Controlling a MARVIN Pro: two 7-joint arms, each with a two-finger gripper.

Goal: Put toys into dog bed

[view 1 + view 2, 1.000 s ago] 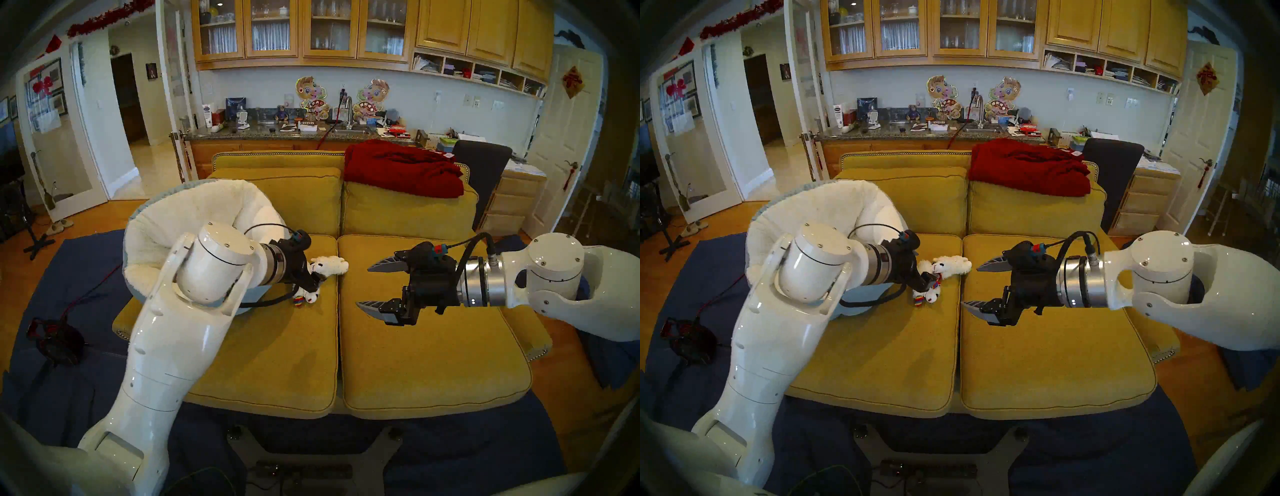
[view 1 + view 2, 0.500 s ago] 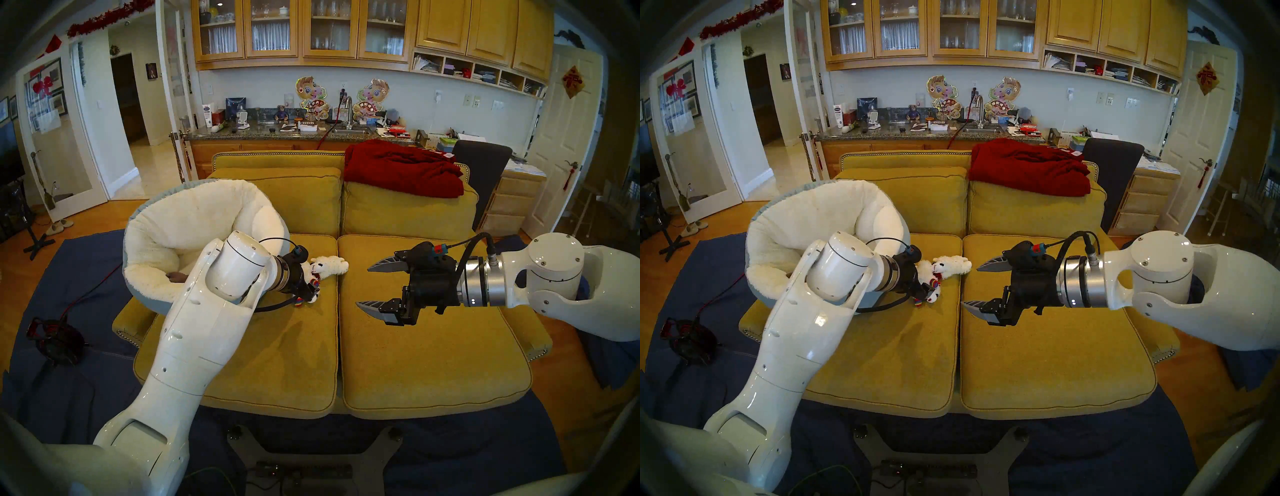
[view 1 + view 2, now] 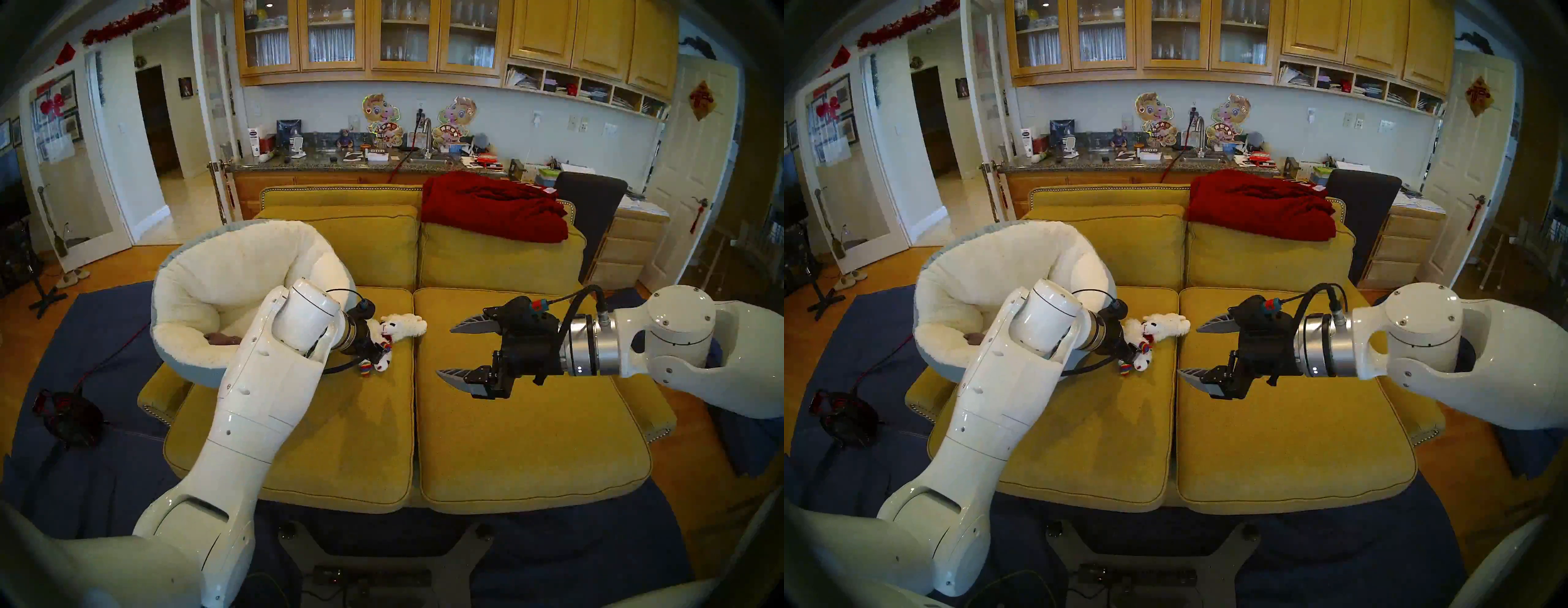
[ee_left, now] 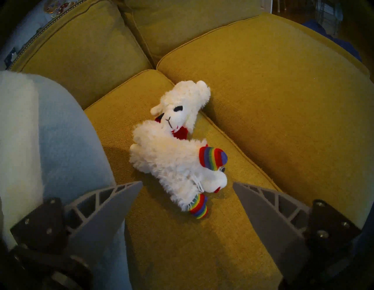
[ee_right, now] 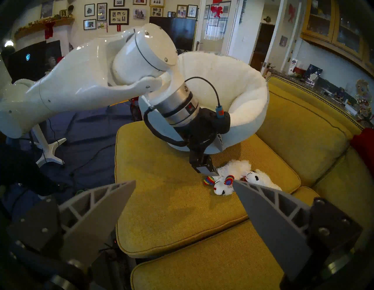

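Jaws on both grippers are spread wide, holding nothing; left gripper [image 4: 187,183] sits just over the two lambs [image 4: 176,149] beside the dog bed [image 3: 237,263].

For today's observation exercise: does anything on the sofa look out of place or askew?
Two white toy lambs lie tumbled against each other on the seat cushion, outside the dog bed. The bed overhangs the sofa's edge.

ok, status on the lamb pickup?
Left gripper open, poised over the two lambs on the sofa cushion. Right gripper open, empty. Dog bed alongside; path unobstructed.
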